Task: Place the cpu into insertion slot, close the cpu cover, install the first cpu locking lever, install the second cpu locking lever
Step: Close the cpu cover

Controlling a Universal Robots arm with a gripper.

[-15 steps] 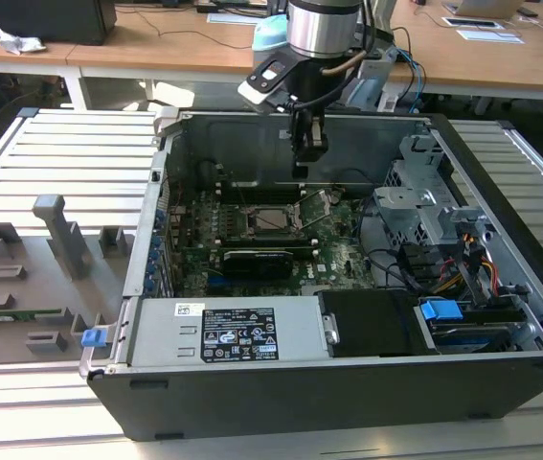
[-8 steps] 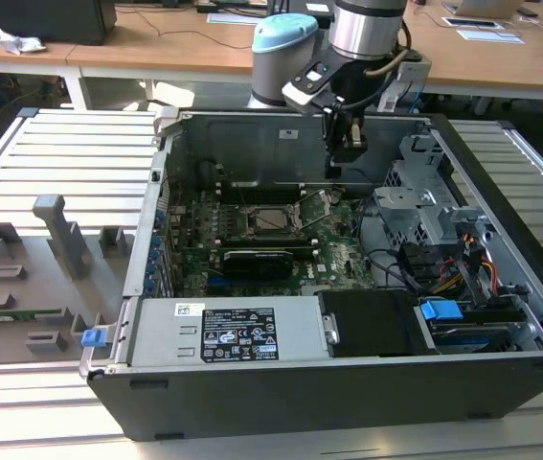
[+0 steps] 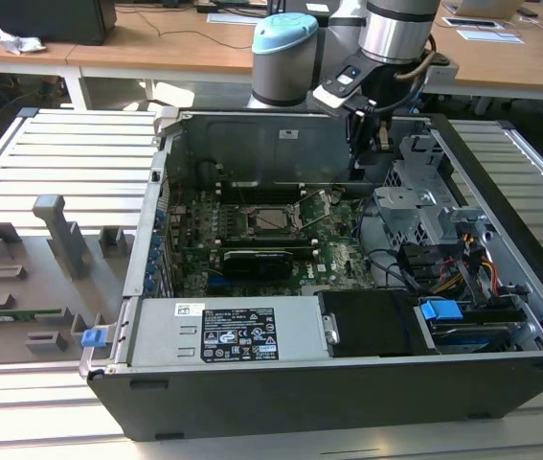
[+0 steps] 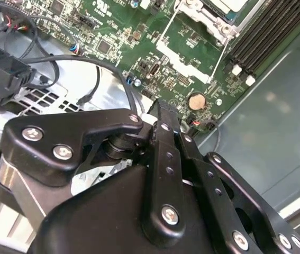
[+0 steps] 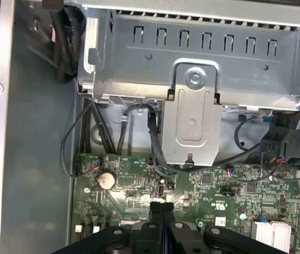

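Note:
The cpu (image 3: 269, 220) lies flat with its silver-grey top up in the insertion slot (image 3: 268, 207) on the green board, and the metal cpu cover (image 3: 250, 224) frames it. A thin locking lever (image 3: 315, 220) slants up off the board beside the socket; in the second wrist view it is a fine rod (image 4: 219, 57) next to the cover's corner (image 4: 213, 24). My gripper (image 3: 376, 153) hangs above the board toward the exterior view's right of the socket, apart from it. Its black fingers (image 5: 162, 207) are pressed together, shut on nothing, and show also in the second wrist view (image 4: 157, 110).
A long black card (image 3: 257, 259) lies in front of the socket. A silver power supply (image 3: 233, 331) fills the case front, and a metal drive cage (image 3: 424, 206) with cables stands on the right. Black memory slots (image 4: 271, 32) and a coin battery (image 5: 106, 180) are near the gripper. Grey fixtures (image 3: 51, 240) stand outside the case.

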